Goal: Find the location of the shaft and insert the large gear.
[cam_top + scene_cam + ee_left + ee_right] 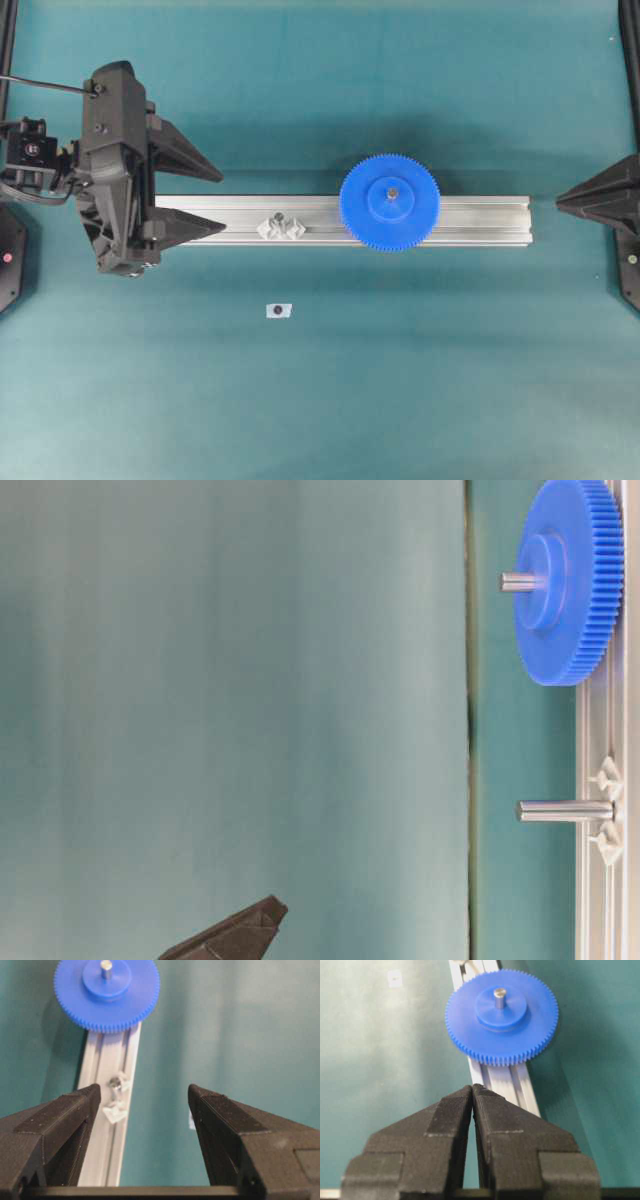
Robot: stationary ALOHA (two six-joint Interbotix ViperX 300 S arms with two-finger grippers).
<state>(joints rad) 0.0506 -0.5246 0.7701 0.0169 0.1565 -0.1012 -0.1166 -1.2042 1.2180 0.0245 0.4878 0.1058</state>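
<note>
Gear work looks finished: the large gear (389,201) sits right of centre on the rail (480,220), threaded over the shaft (392,192). My left gripper (190,196) gapes empty at frame left; my right gripper (472,1091) is pressed together, holding nothing.

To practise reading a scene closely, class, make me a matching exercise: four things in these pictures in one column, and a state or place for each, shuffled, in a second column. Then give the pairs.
Things:
1. large gear
2. bare shaft
3. left claw
4. right claw

States:
A. shut, empty, pointing at the rail
B. open wide, holding nothing
C. seated on a pin, flat on the rail
D. upright between two translucent mounts, nothing on it

Pairs: 1-C, 2-D, 3-B, 4-A
</note>
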